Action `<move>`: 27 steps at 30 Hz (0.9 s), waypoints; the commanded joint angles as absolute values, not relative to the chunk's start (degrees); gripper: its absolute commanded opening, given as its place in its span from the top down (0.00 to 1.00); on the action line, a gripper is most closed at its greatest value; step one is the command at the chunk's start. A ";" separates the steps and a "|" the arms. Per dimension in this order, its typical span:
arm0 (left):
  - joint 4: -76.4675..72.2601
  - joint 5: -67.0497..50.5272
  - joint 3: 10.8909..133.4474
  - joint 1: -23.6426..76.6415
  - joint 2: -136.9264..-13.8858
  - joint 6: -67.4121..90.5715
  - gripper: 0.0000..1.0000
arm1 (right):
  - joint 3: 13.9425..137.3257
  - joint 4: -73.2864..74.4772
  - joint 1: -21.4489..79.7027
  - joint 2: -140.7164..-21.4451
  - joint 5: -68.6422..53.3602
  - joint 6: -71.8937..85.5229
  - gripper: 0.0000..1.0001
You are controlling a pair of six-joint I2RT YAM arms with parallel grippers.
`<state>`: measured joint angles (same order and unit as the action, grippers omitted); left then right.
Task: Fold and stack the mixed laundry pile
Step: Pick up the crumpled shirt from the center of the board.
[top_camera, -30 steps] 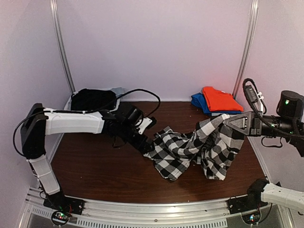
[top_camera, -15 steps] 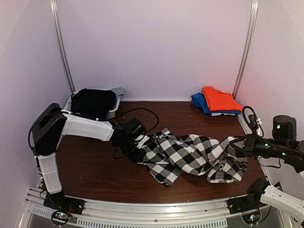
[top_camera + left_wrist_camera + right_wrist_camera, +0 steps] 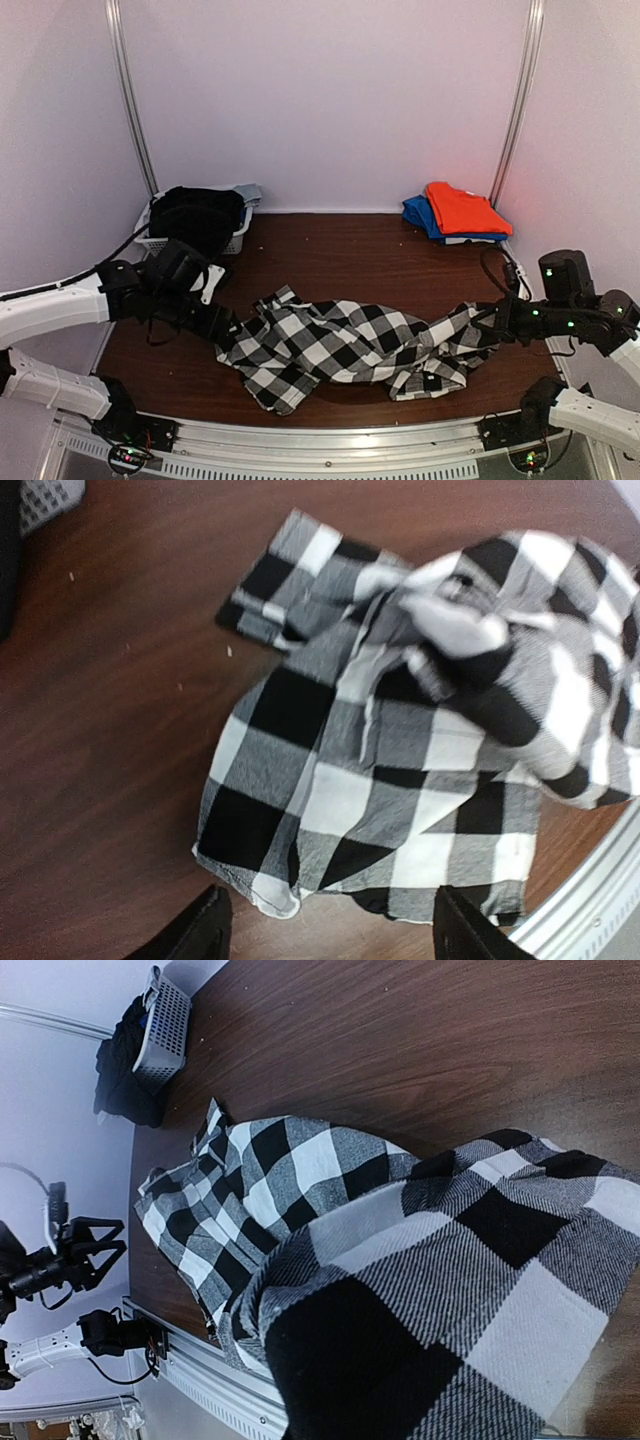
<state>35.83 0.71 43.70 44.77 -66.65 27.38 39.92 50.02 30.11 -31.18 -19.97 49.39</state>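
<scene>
While orange-red garment (image 3: 462, 208) sits folded, checked shirt (image 3: 340, 345) lies unfolded, black garment (image 3: 195, 212) untouched; left gripper (image 3: 335, 932) spread, right gripper (image 3: 490, 320) pinching shirt.

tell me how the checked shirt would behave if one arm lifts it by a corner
Probably floppy: the checked shirt lies in soft crumpled folds and drapes from the right gripper, which is pinching one end. It is likely light, since that small pinch seems to carry the end. If pushed, it would probably bunch up rather than slide whole across the table.
</scene>
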 commanded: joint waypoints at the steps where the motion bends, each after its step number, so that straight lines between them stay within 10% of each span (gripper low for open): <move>1: 32.08 -2.81 47.16 44.63 -61.66 28.67 0.29 | 40.04 48.75 29.71 -30.92 -17.85 48.94 1.00; 15: 29.64 -19.74 62.73 44.86 -88.16 29.18 0.25 | 37.79 49.45 29.57 -29.55 -17.96 49.72 1.00; 23: 30.58 -23.10 64.49 43.79 -90.00 25.45 0.96 | 38.30 43.39 28.94 -33.25 -16.07 48.80 1.00; 27: 30.48 -17.24 70.21 38.40 -88.45 22.74 1.00 | 43.66 35.28 24.58 -44.49 -18.07 43.25 1.00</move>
<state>32.10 -21.89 63.88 43.13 -90.43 26.33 38.50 45.30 28.18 -36.05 -18.24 48.18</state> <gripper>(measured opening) 0.014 0.006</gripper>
